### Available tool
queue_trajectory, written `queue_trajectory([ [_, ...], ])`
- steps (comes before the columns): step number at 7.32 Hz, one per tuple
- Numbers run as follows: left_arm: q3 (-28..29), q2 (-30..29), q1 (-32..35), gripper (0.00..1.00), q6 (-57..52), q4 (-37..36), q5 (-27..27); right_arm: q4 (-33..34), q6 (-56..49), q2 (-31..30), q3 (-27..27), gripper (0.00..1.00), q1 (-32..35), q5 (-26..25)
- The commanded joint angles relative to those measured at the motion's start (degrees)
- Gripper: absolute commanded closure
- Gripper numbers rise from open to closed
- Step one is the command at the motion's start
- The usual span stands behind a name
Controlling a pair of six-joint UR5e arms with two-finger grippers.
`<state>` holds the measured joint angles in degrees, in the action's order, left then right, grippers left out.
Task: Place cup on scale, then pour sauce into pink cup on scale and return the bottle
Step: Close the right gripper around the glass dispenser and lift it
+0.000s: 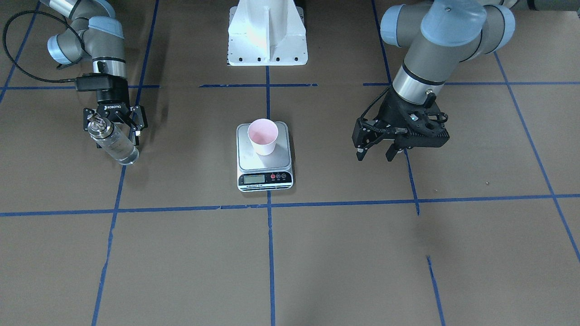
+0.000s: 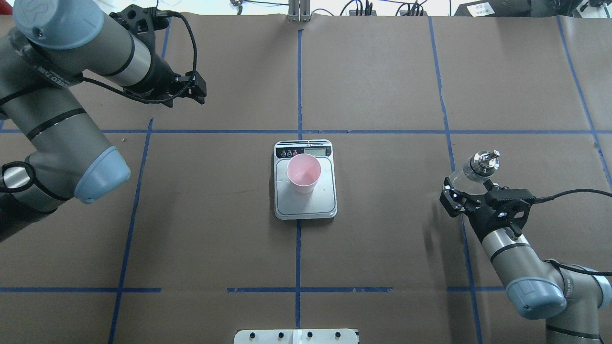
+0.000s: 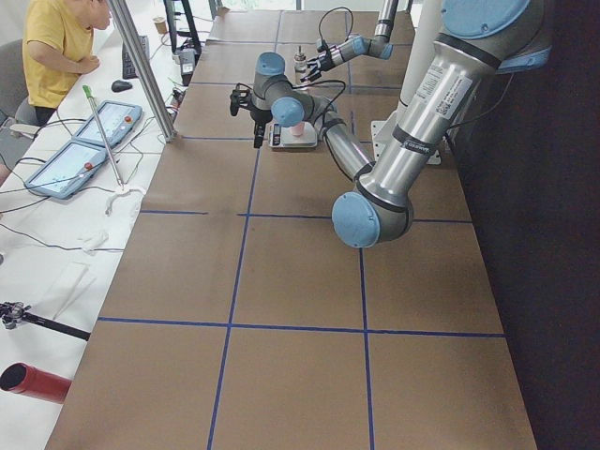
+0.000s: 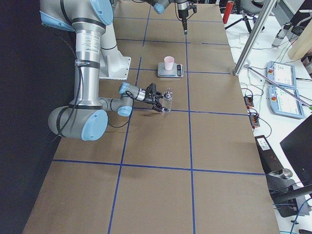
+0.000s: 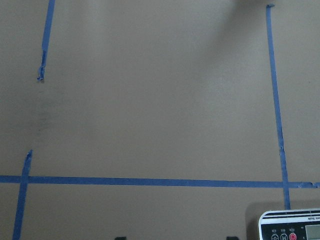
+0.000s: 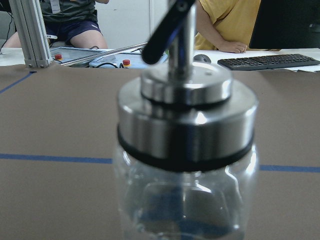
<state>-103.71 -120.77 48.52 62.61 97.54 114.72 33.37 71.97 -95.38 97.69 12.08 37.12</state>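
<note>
The pale pink cup [image 1: 263, 136] stands upright on the silver platform of the scale [image 1: 282, 157] at the table's middle, also in the overhead view [image 2: 303, 173]. My right gripper [image 1: 117, 141] is open around the clear glass bottle [image 1: 115, 144] with the silver pourer cap [image 2: 484, 162], upright on the table on my right side. The bottle fills the right wrist view [image 6: 185, 150], with clear liquid low inside. My left gripper [image 1: 375, 154] is open and empty, hanging above the table to the scale's far left side, well away from the cup.
The robot's white base plate [image 1: 267, 40] sits behind the scale. Blue tape lines cross the brown table. The scale's front corner [image 5: 292, 227] shows in the left wrist view. Operators, tablets and a keyboard are beyond the table's far edge.
</note>
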Motion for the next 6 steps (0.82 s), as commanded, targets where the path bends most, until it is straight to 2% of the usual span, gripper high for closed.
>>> queue_trajectory([
  [1,-0.09,0.01,0.0,0.27,0.06,-0.16,-0.02,-0.06,-0.08,0.89,-0.84,0.01,-0.03,-1.87],
  [6,-0.35,-0.08,0.0,0.27,0.15,-0.16,0.07,-0.15,-0.08,1.68,-2.32,0.04,-0.12,-2.58],
])
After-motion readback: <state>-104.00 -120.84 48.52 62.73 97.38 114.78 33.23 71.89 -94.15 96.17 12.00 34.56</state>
